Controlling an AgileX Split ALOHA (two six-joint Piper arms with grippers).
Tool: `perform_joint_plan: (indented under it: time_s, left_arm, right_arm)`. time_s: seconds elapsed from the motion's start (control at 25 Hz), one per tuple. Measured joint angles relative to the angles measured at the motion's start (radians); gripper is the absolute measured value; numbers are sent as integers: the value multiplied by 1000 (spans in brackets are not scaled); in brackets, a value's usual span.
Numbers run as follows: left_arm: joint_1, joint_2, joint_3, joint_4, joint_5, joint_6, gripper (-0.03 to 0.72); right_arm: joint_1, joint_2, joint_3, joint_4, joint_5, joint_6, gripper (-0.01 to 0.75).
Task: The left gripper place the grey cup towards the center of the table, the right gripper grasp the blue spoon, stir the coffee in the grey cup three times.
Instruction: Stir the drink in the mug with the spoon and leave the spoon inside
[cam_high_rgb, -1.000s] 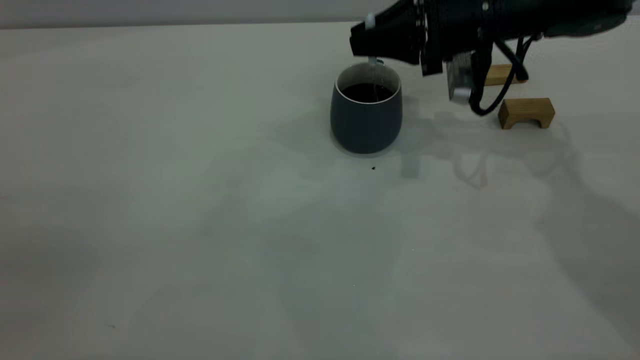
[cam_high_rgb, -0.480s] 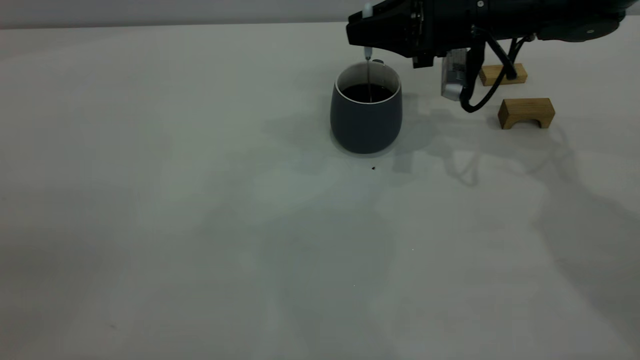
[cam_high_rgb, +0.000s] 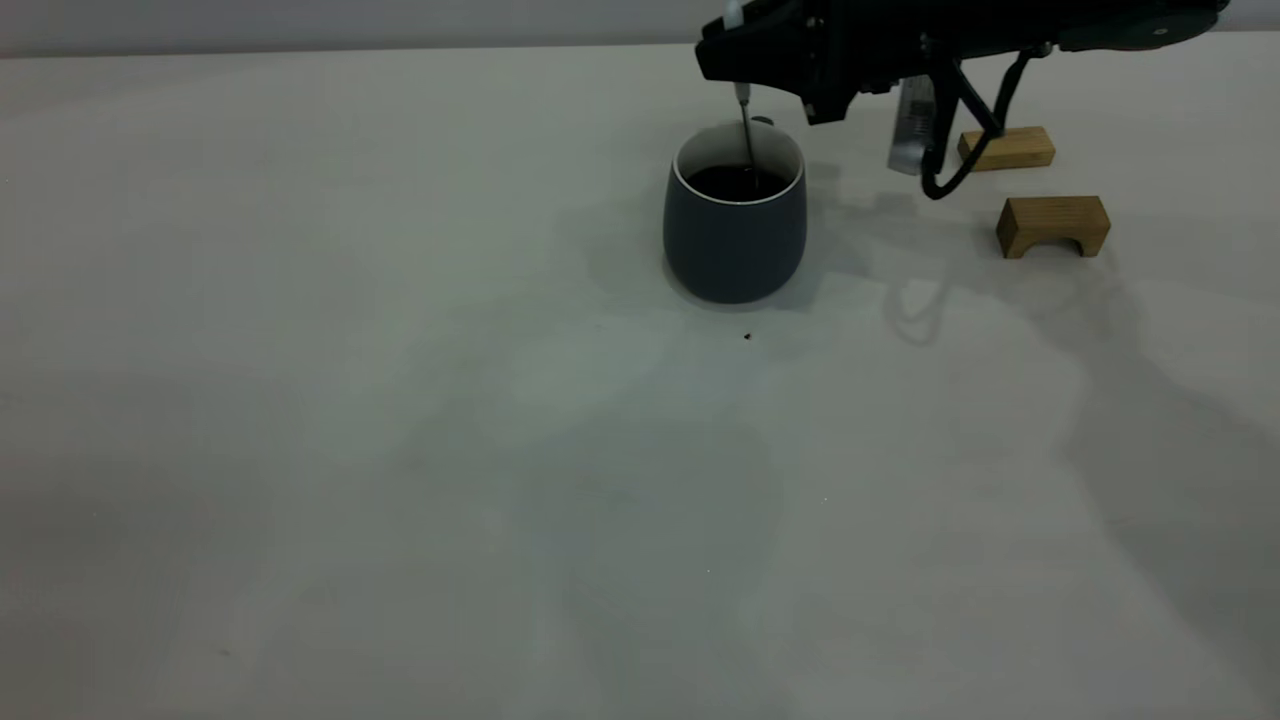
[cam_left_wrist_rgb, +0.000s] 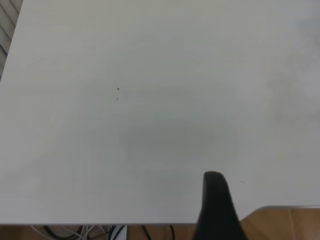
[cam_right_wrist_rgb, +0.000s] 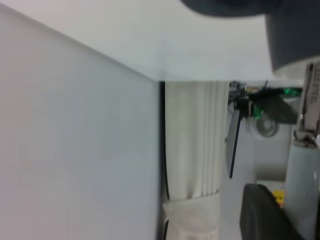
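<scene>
The right gripper pinches the blue spoon above the grey cup, near the table's far edge; its neck dips into the coffee.

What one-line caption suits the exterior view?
Right hand holds pale-blue-handled metal spoon upright in dark coffee inside rounded slate-grey cup.

Matt off-white table; smooth, matt slate glaze on the grey cup, white inside. Glossy near-black coffee. Thin metal neck, pale plastic-looking handle on the blue spoon. Bare tan wooden blocks. Matt black right gripper.
</scene>
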Motion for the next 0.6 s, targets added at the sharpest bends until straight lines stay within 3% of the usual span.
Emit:
perform_joint_plan:
  time_s: [0.36, 0.6]
  left_arm:
    - [0, 0, 0, 0, 0, 0, 585]
    - [0, 0, 0, 0, 0, 0, 585]
  right_arm:
    - [-43, 0, -2, -194, 140, -1, 128]
    - [-8, 0, -2, -144, 180, -1, 128]
